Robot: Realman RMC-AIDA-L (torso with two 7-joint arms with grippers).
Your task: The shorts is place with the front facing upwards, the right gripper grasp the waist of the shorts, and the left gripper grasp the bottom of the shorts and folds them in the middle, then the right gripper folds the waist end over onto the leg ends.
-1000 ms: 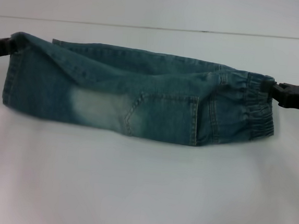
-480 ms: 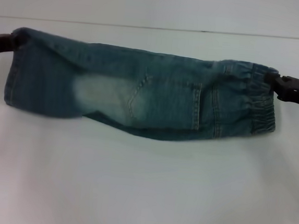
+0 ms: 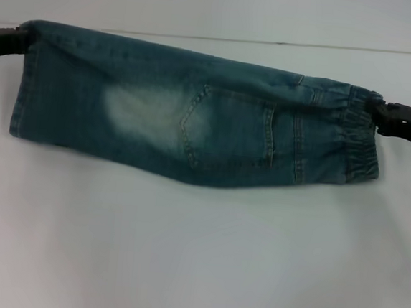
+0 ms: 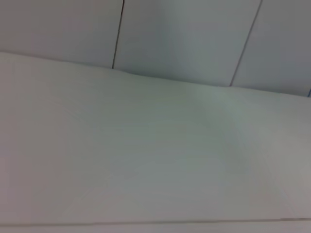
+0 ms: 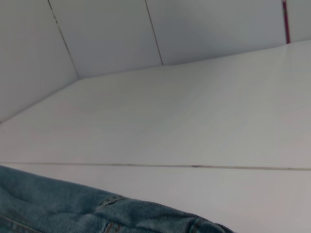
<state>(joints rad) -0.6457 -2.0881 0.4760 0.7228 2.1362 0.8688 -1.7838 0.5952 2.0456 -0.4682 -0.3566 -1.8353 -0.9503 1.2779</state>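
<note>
The shorts hang stretched between the two arms, above the white table. The right gripper pinches the upper corner of the waist, so the gathered band drops straight below its jaws. The left gripper sits at the opposite upper corner, at the leg ends; the cloth covers its tips, so I cannot tell how its jaws stand, though the taut top edge suggests a firm hold.

Judgement: the lengthwise fold is under way. Holding only the top edge lets the free half hang beneath both jaws, one layer over the other, and the tension between the jaws keeps the fold line straight. The lower edge sags midway between them. The right wrist view shows a strip of denim just beside that gripper; the left wrist view shows only table and wall.

Remaining: lay the garment down, then carry the waist over to the leg ends.
</note>
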